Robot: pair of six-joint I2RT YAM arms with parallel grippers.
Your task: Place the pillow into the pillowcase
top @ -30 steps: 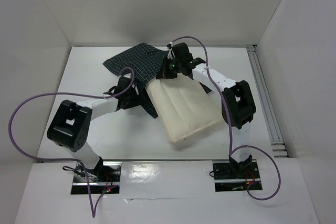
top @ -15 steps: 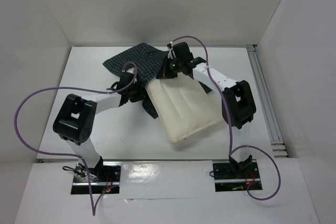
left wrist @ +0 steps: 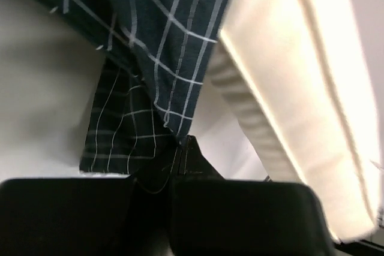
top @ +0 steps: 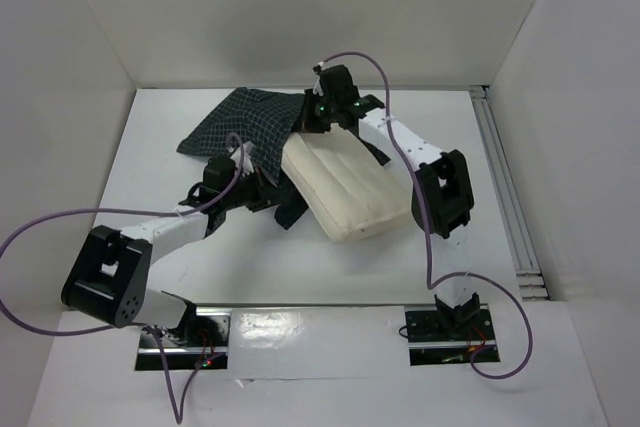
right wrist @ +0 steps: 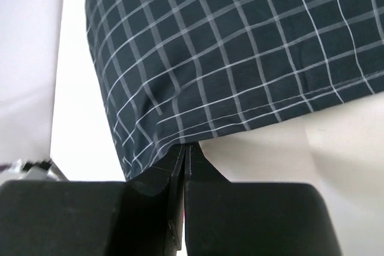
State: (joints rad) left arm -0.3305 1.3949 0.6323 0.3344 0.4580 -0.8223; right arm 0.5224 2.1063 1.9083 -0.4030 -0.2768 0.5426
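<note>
The cream pillow lies tilted at the table's centre, its far end under the edge of the dark checked pillowcase. My left gripper is shut on the pillowcase's near hem, left of the pillow. In the left wrist view the checked cloth hangs from the pinched fingertips, with the pillow lifted to the right. My right gripper is shut on the pillowcase's edge at the pillow's far end; its wrist view shows the pillowcase stretched above the pillow.
White walls enclose the table on three sides. A metal rail runs along the right edge. Purple cables loop off both arms. The arm bases sit at the near edge.
The left gripper closed on the pillowcase hem and lifted it. The right gripper moved farther back with its edge. The pillowcase mouth stretched and the pillow's far end lifted.
</note>
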